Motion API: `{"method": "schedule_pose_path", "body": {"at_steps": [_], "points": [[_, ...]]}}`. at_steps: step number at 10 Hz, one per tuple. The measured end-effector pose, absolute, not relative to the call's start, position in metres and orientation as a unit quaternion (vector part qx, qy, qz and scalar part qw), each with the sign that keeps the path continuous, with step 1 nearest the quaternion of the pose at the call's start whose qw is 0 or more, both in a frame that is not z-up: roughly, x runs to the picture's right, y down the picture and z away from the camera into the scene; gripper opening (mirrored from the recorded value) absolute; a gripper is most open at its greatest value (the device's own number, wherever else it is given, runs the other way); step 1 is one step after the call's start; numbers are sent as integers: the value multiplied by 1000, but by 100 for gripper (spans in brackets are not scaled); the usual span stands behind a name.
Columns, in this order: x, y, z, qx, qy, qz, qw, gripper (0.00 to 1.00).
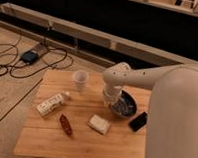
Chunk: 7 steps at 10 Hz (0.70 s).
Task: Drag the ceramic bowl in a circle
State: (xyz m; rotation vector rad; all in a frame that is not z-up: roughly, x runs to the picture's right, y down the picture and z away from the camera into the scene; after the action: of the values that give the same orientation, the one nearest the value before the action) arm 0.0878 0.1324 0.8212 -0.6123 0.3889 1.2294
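Note:
The ceramic bowl (pixel 126 106), dark and glossy with speckled glints inside, sits on the wooden table (pixel 79 142), right of its middle. My gripper (pixel 111 100) reaches down from the white arm (pixel 142 78) onto the bowl's left rim and is shut on it. The wrist hides the left part of the bowl.
A small white cup (pixel 80 80) stands left of the bowl. A white bottle (pixel 52 103) lies on its side at the left, a red-brown item (pixel 66 125) and a white packet (pixel 99 123) lie toward the front. A flat black item (pixel 138 121) lies just right of and in front of the bowl. Cables and a box (pixel 29 55) are on the floor.

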Motion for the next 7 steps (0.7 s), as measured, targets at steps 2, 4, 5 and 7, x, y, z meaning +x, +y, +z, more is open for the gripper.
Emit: {"method": "schedule_pose_path", "body": {"at_steps": [2, 4, 5, 7], "points": [[118, 130, 826, -262, 193, 577, 749, 0], [144, 120, 836, -243, 202, 584, 748, 0], [152, 114, 843, -237, 205, 581, 752, 0], [156, 100, 860, -229, 201, 572, 762, 0]]}}
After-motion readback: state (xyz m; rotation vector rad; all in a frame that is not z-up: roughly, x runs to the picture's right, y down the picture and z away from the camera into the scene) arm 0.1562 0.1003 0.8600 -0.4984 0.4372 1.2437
